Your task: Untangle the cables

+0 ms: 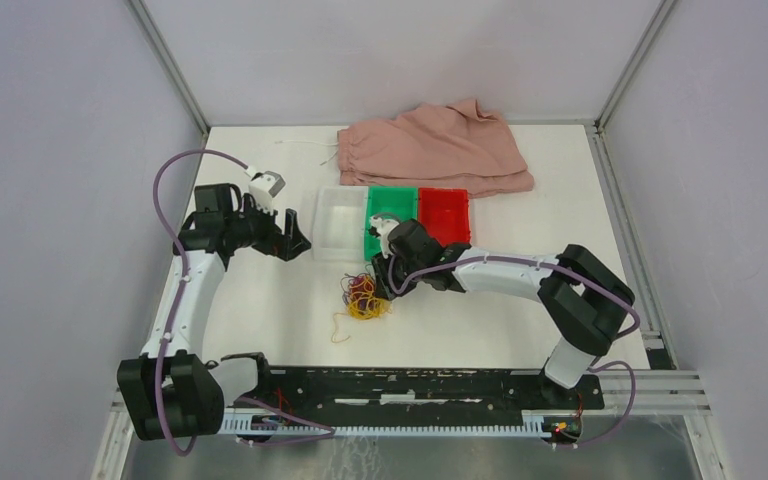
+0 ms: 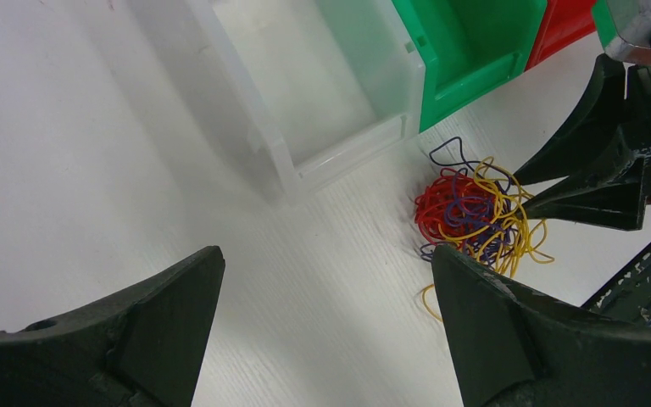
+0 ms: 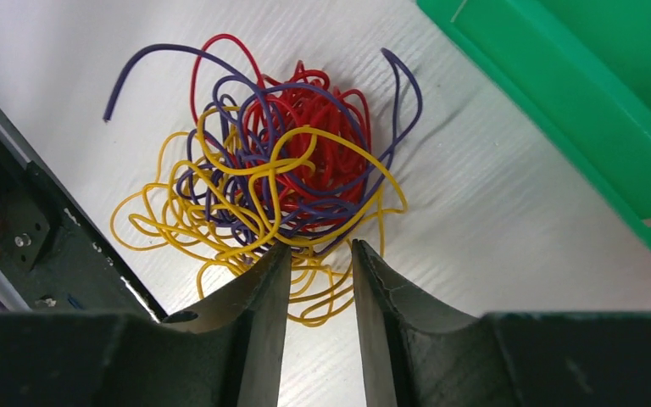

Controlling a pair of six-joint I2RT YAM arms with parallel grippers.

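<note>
Presently, the cables (image 3: 271, 182) lie as one tight wad on the table (image 1: 480, 325), just before the green bin (image 3: 559, 110). The core is red, with yellow and purple-blue looped over it. Open tabletop lies to either side, and the black rail (image 3: 59, 254) is near.

Right gripper (image 3: 315, 250): narrow gap, tips at the wad's edge, nothing clamped.

Left gripper (image 2: 326, 254): spread wide, empty, beside the clear bin (image 2: 352, 148).
</note>
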